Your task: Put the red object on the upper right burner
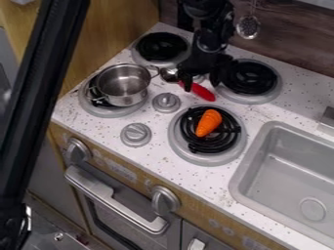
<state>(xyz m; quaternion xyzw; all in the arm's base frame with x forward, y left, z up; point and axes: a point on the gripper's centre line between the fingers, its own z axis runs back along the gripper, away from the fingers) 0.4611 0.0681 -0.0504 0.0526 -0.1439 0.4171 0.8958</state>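
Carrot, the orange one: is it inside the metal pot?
No, the carrot lies on the front right burner, while the pot stands to its left, on the front left burner.

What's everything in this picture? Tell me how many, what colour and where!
Spoon: one, red handle and silver bowl, mid-stove
Carrot: one, orange, on the lower right burner
Burners: four, black coils with grey rims, on the stove
Pot: one, silver, on the lower left burner
Top knobs: at least two, grey, between burners
Front knobs: two, silver, on the front panel
Oven handle: one, silver, below the stove
Sink: one, grey, right
Slotted ladle: one, silver, hanging by the wall
Bar: one, black, left edge
Robot arm: one, black, from the top
Gripper: one, black, jaws apart, over the spoon
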